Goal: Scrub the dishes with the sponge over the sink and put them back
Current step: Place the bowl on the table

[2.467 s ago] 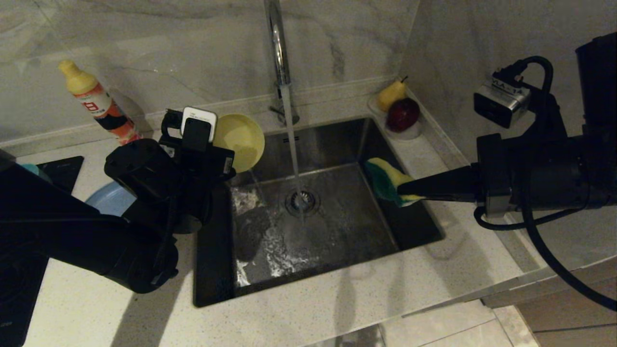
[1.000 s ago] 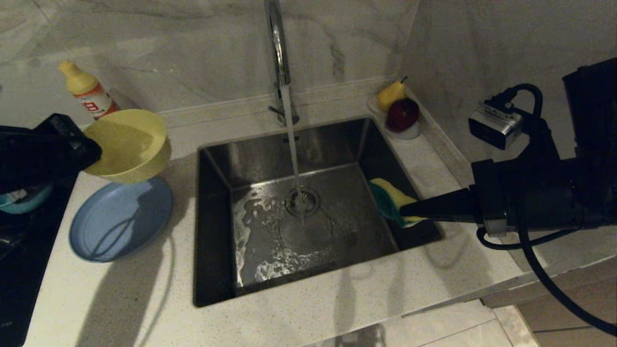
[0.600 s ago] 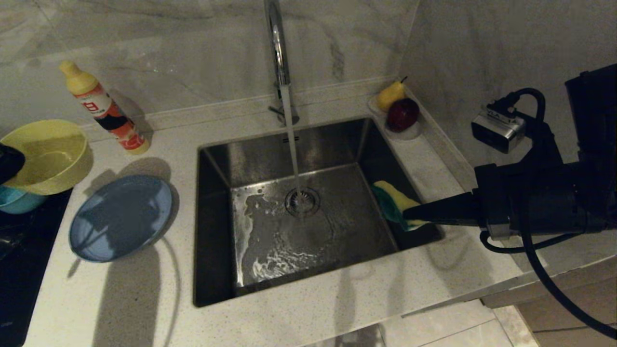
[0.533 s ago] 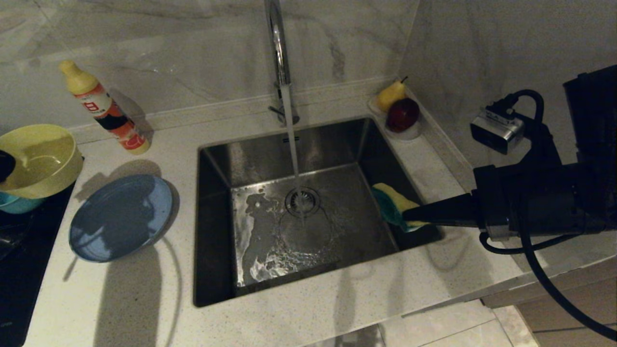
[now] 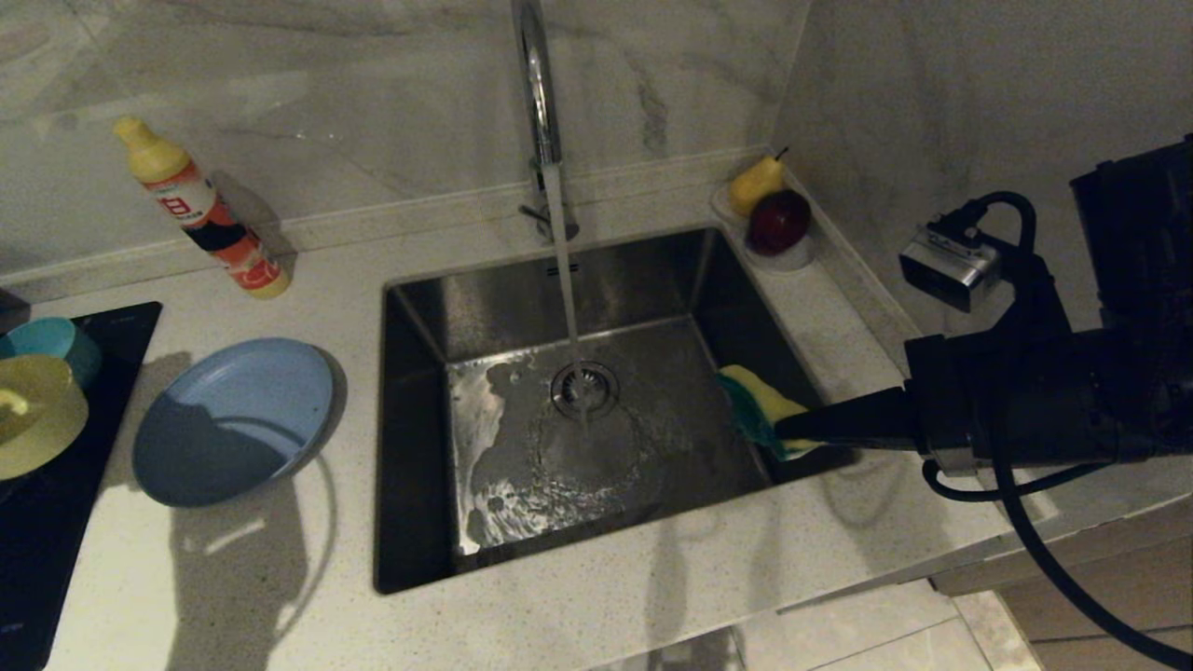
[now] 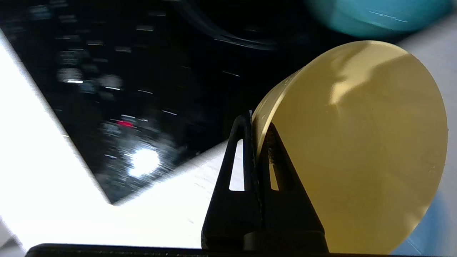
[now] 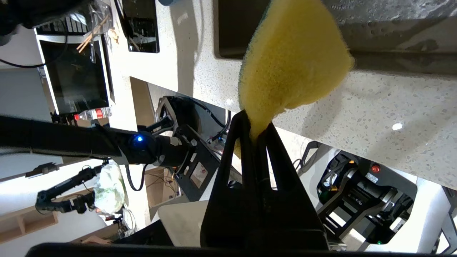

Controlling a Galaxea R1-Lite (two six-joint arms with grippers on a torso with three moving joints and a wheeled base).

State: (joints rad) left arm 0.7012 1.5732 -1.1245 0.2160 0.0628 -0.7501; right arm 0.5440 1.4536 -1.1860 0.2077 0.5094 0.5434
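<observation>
I see the sponge (image 5: 760,407), a squashed yellow pad with a dark green face, pinched in the right gripper (image 5: 792,431) above the right side of the sink (image 5: 419,447). The left gripper (image 6: 257,130) is clamped on the rim of the pale yellow bowl (image 5: 35,415), at the left edge of the counter (image 5: 280,578) over the black cooktop (image 5: 37,559). The teal bowl (image 5: 51,340) sits just behind it on the cooktop's rear corner. The light-blue plate (image 5: 233,419) lies flat on the counter between cooktop and sink. Water runs from the tap (image 5: 536,102) onto the drain strainer (image 5: 584,389). A detergent bottle (image 5: 200,210) leans at the counter's rear edge; a pear (image 5: 755,184) and a red fruit (image 5: 778,222) occupy the rear right corner.
</observation>
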